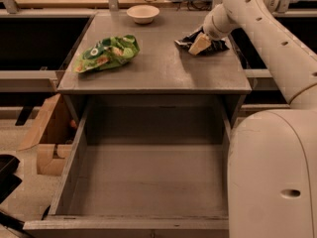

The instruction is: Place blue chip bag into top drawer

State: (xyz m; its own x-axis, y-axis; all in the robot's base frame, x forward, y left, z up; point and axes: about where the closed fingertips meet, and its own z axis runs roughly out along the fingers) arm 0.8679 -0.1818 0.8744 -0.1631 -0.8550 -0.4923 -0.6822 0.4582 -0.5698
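Bag: the blue chip bag (pixel 219 45) is found at the back right of the cabinet top (pixel 163 71).
Gripper: the gripper (pixel 200 44) is down on the bag; whether the bag is squeezed or let go cannot be told.
Drawer: the top drawer (pixel 148 180) is pulled wide open in front.
Tip: the crinkly bag should be pinched firmly, lifted clear, then carried forward over the drawer.

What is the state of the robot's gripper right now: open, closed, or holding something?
Gripper: down at the blue chip bag on the far right of the cabinet top; whether it is open, closed or holding the bag cannot be told.
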